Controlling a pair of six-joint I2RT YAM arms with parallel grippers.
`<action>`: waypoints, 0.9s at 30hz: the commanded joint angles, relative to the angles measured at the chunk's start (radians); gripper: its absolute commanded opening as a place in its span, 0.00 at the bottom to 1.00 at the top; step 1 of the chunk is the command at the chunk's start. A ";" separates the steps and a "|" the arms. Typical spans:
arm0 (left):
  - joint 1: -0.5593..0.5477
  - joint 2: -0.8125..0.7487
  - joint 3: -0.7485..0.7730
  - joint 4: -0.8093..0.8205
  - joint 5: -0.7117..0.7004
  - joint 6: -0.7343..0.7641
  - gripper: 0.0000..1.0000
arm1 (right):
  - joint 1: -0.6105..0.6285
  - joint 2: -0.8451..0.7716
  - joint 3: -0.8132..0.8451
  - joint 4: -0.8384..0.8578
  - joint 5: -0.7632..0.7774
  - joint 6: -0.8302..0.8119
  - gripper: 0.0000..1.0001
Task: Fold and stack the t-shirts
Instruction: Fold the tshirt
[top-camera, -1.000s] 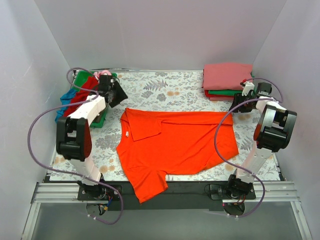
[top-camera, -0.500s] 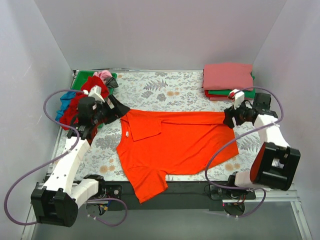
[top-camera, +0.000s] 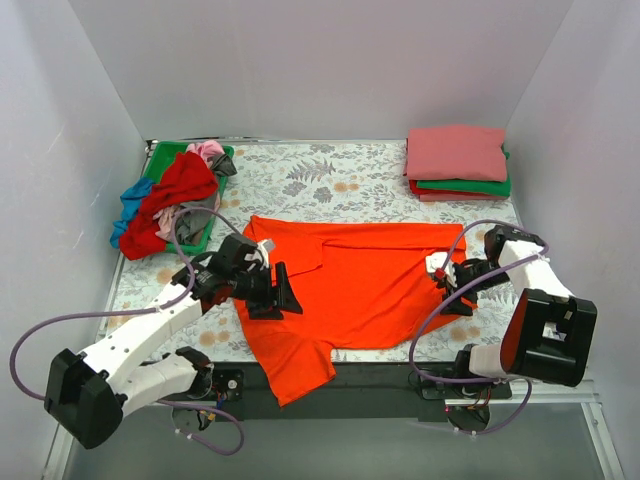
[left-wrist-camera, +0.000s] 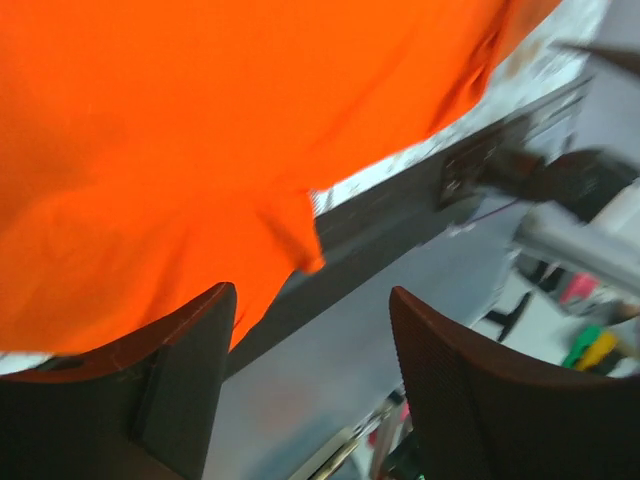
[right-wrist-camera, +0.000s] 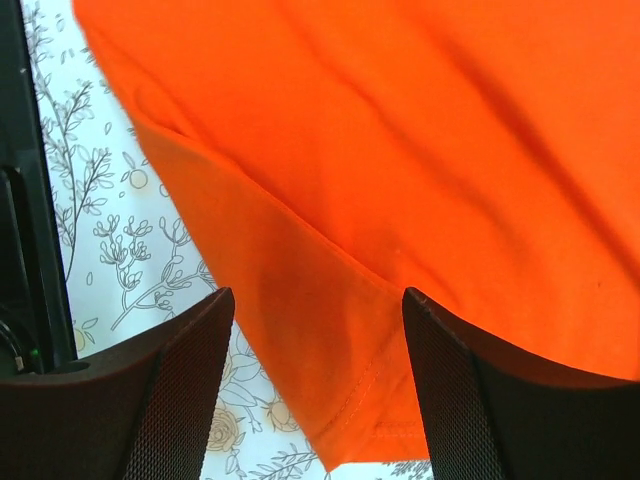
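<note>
A bright orange-red t-shirt lies spread flat mid-table, one sleeve hanging over the near edge. My left gripper is open and empty above the shirt's left side; the left wrist view shows the shirt past the fingers. My right gripper is open over the shirt's right hem, which fills the right wrist view. A folded stack of coral pink, green and red shirts sits at the back right. A loose pile of deep red, blue, pink and grey shirts lies at the back left.
The floral grey table cloth covers the table. A green tray lies under the loose pile. The black front rail runs along the near edge. Grey walls close in on three sides.
Both arms have swung from the back corners toward the near middle. The left gripper went from the shirt's collar corner to its left side; the right gripper went down to the right hem.
</note>
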 joint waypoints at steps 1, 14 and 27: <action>-0.108 -0.009 0.061 -0.187 -0.083 0.032 0.58 | 0.012 0.007 0.034 -0.117 -0.028 -0.199 0.74; -0.319 -0.101 -0.069 -0.147 -0.049 -0.071 0.56 | 0.020 0.252 0.237 -0.129 0.061 -0.239 0.61; -0.319 -0.091 -0.059 -0.177 -0.055 -0.051 0.56 | 0.040 0.393 0.282 -0.111 0.095 -0.216 0.55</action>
